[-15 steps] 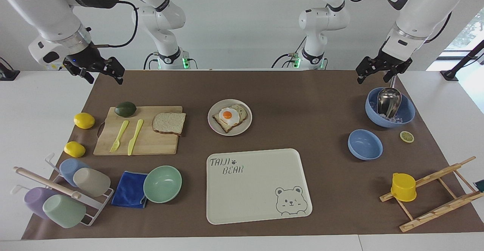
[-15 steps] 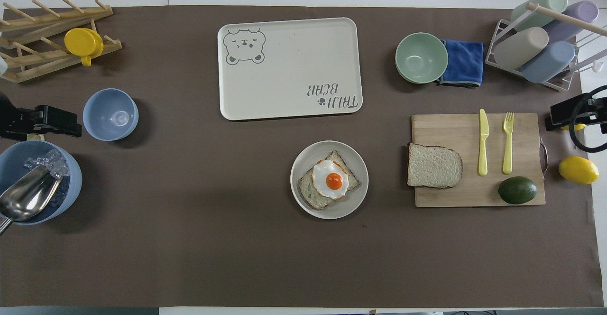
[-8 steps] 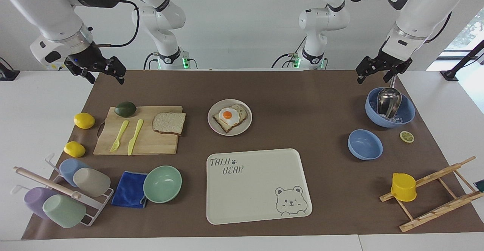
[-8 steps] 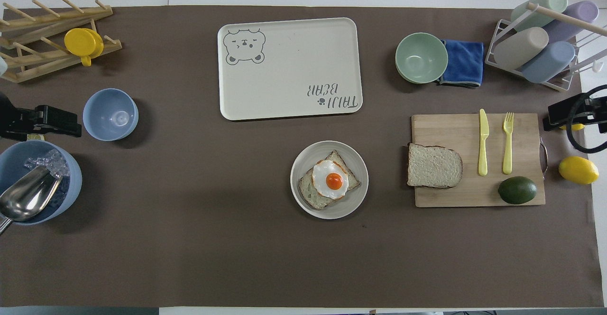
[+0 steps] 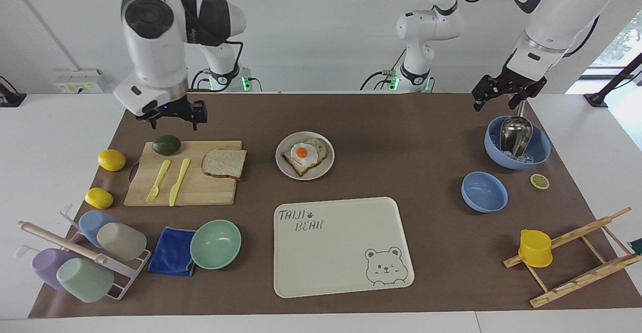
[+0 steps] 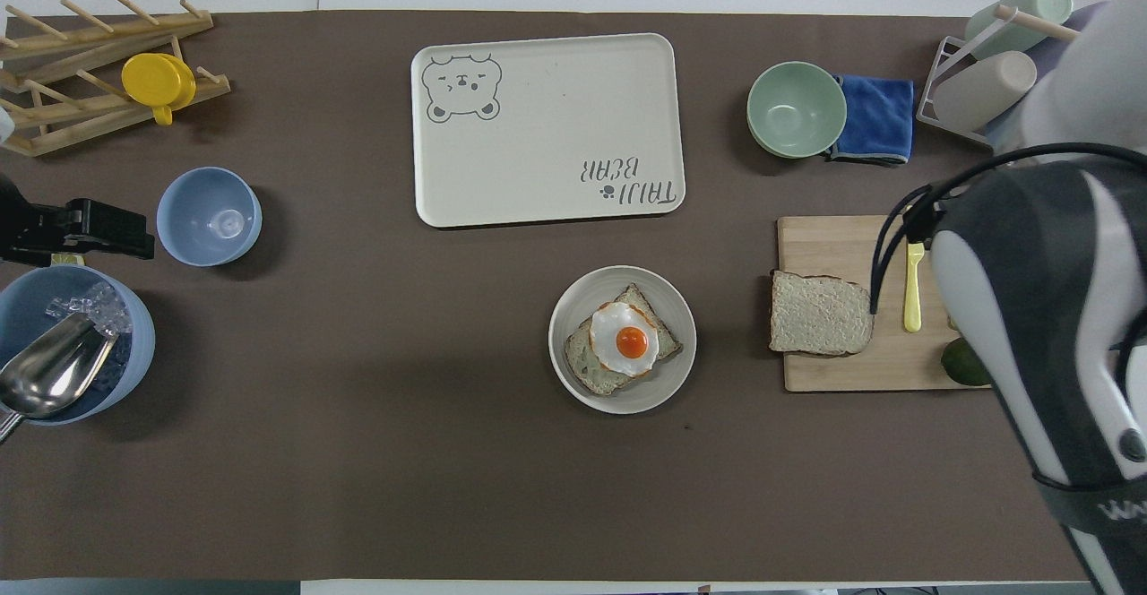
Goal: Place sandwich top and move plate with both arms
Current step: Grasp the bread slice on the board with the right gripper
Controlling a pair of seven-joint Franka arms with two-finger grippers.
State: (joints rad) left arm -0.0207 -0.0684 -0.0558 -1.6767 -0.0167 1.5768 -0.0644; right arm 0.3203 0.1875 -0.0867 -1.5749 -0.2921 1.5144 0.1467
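The sandwich top (image 5: 224, 163), a plain bread slice, lies on the wooden cutting board (image 5: 200, 192) at the corner nearest the plate; it also shows in the overhead view (image 6: 821, 313). The plate (image 5: 326, 166) (image 6: 663, 389) sits mid-table and holds toast with a fried egg (image 5: 302, 152). My right gripper (image 5: 173, 121) hangs open and empty over the board's edge by the avocado (image 5: 166, 145). In the overhead view it is hidden under its own arm (image 6: 1039, 326). My left gripper (image 5: 495, 103) (image 6: 81, 229) waits open over the blue bowl with a metal scoop (image 5: 516, 142).
A cream bear tray (image 5: 341, 253) lies farther from the robots than the plate. A yellow knife and fork (image 5: 153, 194) lie on the board, with two lemons (image 5: 111, 160) beside it. There are also a mint bowl (image 5: 215, 243), blue cloth, cup rack (image 5: 80, 258), small blue bowl (image 5: 484, 191) and wooden rack (image 5: 572, 258).
My right arm has swung in from outside the mat's corner to over the cutting board's avocado end; its body now covers the fork and lemons in the overhead view. The left arm has not moved.
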